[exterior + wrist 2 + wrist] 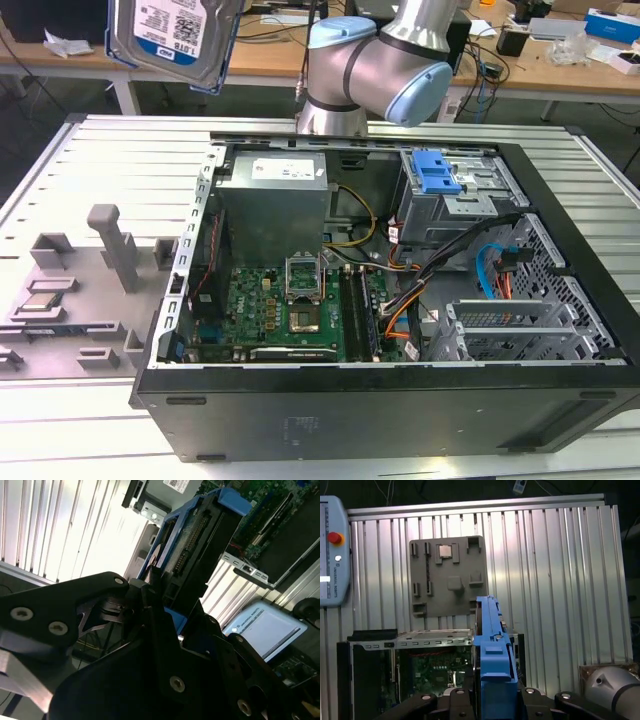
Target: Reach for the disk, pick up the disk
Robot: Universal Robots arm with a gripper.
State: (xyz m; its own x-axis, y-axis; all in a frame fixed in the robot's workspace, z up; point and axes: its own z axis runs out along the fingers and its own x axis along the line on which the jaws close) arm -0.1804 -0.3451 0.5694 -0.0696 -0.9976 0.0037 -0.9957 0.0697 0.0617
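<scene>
Fingers (pixel 155 600) of the gripper (pixel 175 600) are clamping the disk (pixel 200 545) from both sides, gripping the blue frame on its edges. In the first wrist view the disk (pixel 492 650) is standing on edge between the black gripper (pixel 495 700) parts. In the exterior view the disk (pixel 175 35) is hanging high in the air, tilted, with its white-and-blue label facing the camera. It is touching nothing below. It is hovering above the ribbed metal table (pixel 120 160), toward the exterior view's left of the open computer case (pixel 400 400). The arm (pixel 370 70) is bending behind the case. A green circuit board (pixel 270 305) is lying inside the case. A grey tray (pixel 80 290) is sitting on the table beside the case, holding a small silver chip (pixel 445 551).
</scene>
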